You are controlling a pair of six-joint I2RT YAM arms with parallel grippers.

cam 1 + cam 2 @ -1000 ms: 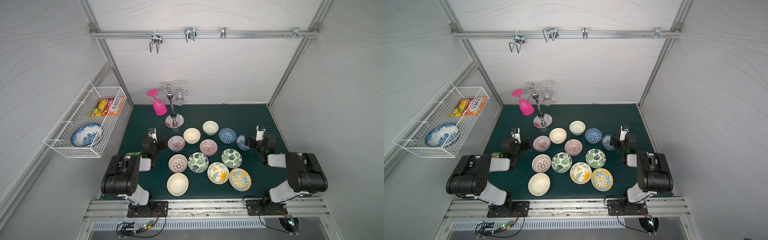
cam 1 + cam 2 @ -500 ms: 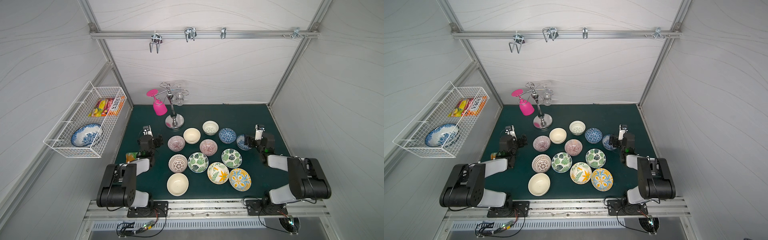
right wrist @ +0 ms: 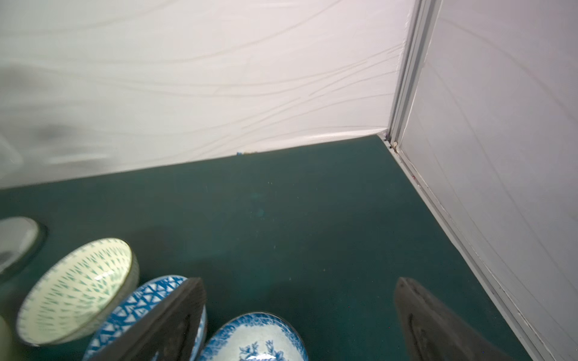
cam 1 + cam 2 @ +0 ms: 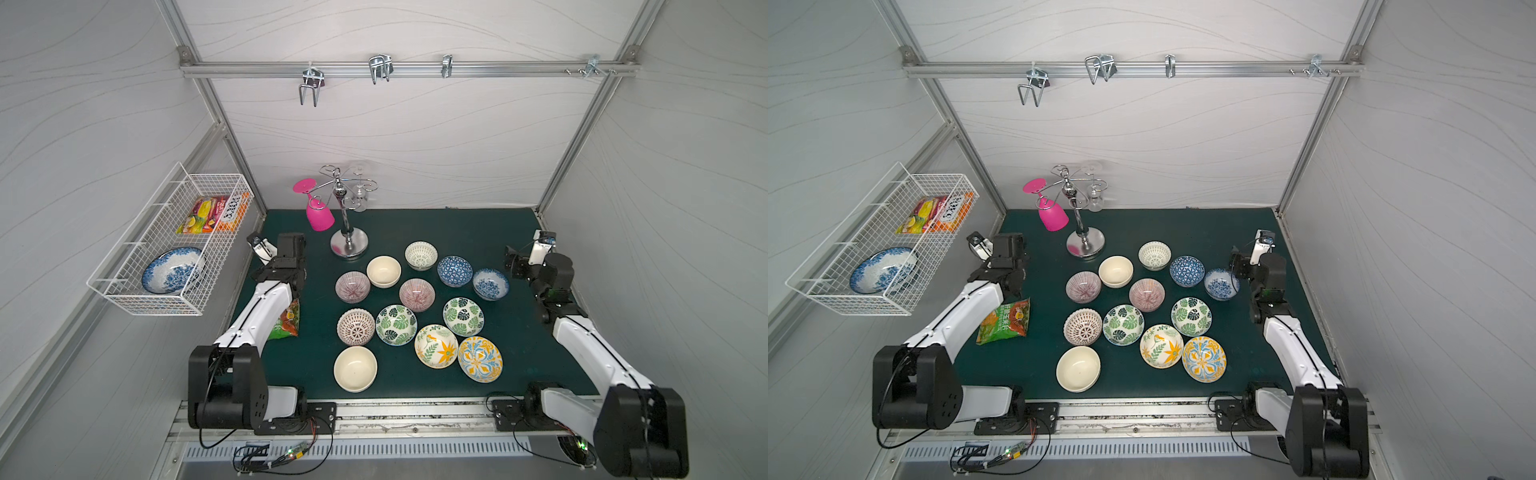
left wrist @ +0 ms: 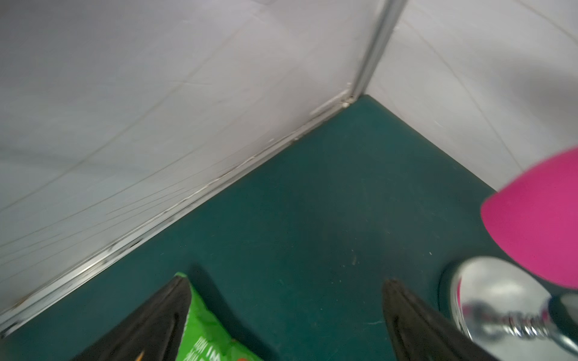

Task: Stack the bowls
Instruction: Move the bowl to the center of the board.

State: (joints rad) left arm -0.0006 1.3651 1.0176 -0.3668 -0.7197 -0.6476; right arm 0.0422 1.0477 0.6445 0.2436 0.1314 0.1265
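Twelve bowls [image 4: 396,324] sit singly on one mat [image 4: 457,232].

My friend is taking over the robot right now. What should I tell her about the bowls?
Left end effector: open, empty, above the dark green mat near a green snack bag.
Right end effector: open, empty, next to the small blue-and-white floral ceramic bowl.
Bowls: all twelve small round ceramic bowls sit singly on the mat.
Done: nothing stacked yet.
Left to do: stack all twelve.
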